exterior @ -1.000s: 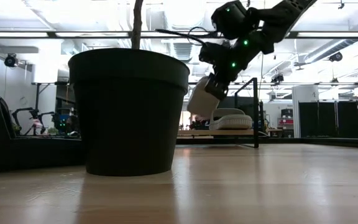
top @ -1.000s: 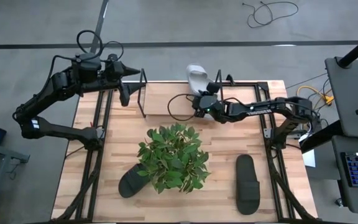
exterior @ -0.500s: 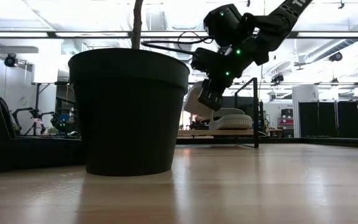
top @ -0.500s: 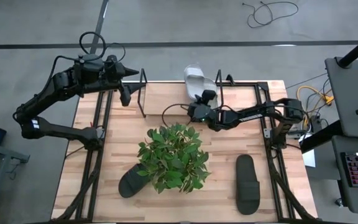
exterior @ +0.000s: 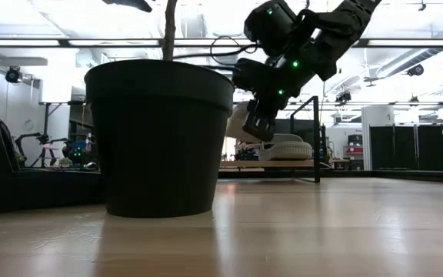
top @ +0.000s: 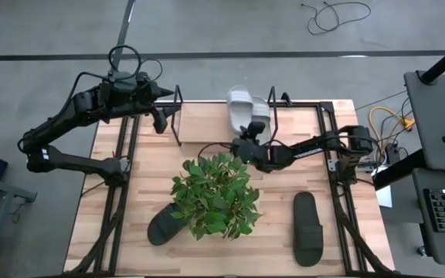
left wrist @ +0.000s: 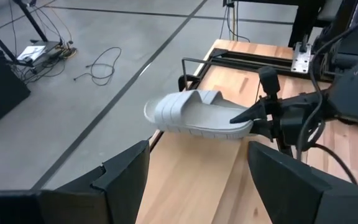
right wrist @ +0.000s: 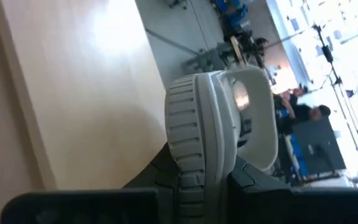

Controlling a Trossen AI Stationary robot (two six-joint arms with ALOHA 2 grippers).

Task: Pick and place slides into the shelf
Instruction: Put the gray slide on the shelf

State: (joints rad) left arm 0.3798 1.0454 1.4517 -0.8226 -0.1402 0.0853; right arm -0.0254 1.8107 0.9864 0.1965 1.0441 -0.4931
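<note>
Bench (top: 284, 166) carries a large potted plant (top: 216, 194) at centre, two black slides (top: 307, 228) on the near side (one half under the leaves), and the shelf (top: 178, 116) along the far edge. Right gripper (top: 247, 147), fingers clamped on a light grey slide (top: 246, 108), holds it tilted in the air over the far edge; judged best levelled before lowering between the rods, keeping the arm off the foliage just beside it. Left gripper (top: 155, 117) hovers at the shelf's left end, fingers apart, so open room lies rightward.
</note>
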